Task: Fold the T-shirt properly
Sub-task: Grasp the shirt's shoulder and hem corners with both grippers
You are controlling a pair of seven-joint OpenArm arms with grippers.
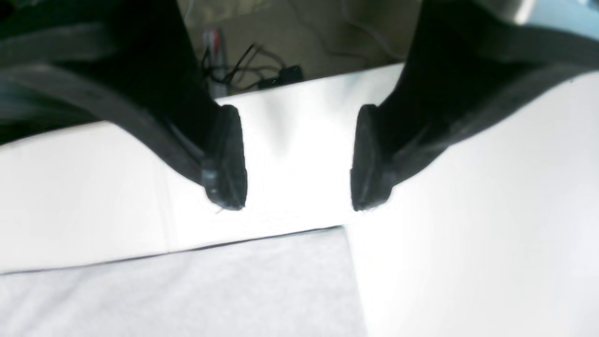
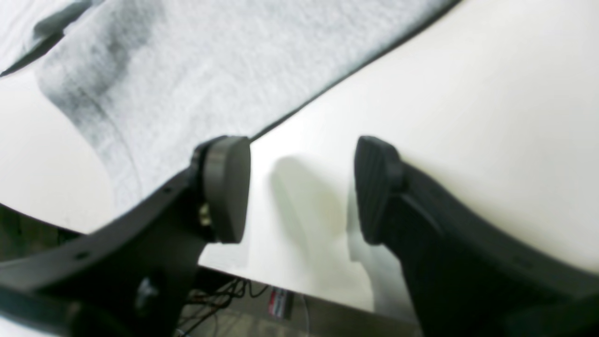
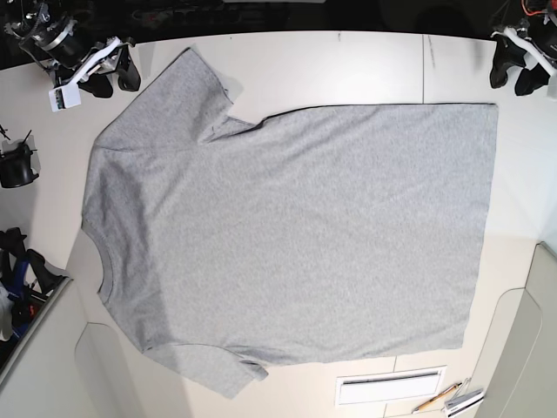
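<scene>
You have one T-shirt on the one white worktop, spread between the claws. Two claws: left claw and right claw, each with two fingers held apart. Below the left claw, near the worktop's edge: one pencil, one white slotted panel. Below the right claw: one round black object.
</scene>
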